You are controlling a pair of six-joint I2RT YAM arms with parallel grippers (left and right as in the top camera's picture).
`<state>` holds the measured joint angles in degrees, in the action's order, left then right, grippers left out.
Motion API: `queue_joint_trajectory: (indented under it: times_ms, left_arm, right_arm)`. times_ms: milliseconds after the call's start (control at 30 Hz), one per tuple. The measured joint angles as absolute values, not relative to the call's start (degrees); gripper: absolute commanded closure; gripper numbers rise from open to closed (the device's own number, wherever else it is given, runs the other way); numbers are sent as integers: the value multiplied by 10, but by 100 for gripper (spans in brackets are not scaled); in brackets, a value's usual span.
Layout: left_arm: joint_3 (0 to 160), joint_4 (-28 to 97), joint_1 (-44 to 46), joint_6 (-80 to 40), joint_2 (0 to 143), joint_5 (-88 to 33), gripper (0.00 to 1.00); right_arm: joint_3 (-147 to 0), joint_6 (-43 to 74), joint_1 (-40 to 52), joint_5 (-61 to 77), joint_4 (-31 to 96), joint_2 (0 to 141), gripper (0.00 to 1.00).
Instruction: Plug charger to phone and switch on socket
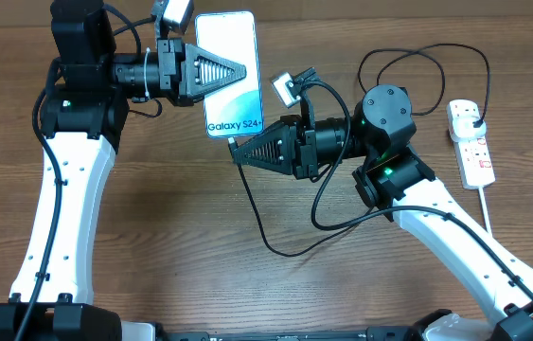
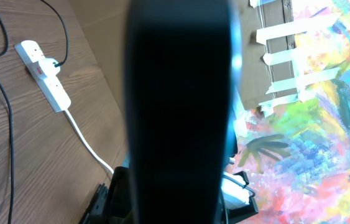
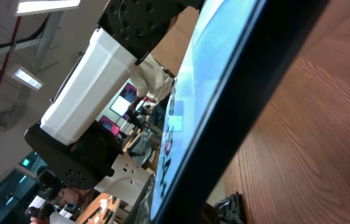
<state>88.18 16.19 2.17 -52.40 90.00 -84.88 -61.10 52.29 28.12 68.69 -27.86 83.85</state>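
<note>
Overhead view: the left gripper (image 1: pixel 239 72) is reaching in from the left and clenching the left long edge of the phone (image 1: pixel 233 43). The phone is held in the air with its lit screen facing up, above the far middle of the table (image 1: pixel 181 246). The right gripper (image 1: pixel 239 152) is pointing at the phone's near short end, its jaws closed on the connector tip of the charger (image 1: pixel 271 248). Whether the tip is seated in the port cannot be told. The black cable is looping toward the near side, then running right and far to its plug (image 1: pixel 472 118), which is sitting in the far end of the socket (image 1: pixel 479 163) at the right edge.

Left wrist view: the dark phone (image 2: pixel 181 93) is filling the centre, and the socket (image 2: pixel 47 78) is lying beyond it with its white cord (image 2: pixel 87 143) trailing off.

Right wrist view: the phone (image 3: pixel 237 81) is crossing the frame edge-on. The switch positions cannot be read.
</note>
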Motion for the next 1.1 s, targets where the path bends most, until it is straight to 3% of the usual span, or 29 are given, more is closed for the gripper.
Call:
queue_joint_trajectory:
  times_ms: [1100]
  left_arm:
    - [882, 146, 14, -524, 900, -849, 96]
  right_arm:
    - [-611, 523, 276, 675, -278, 839, 96]
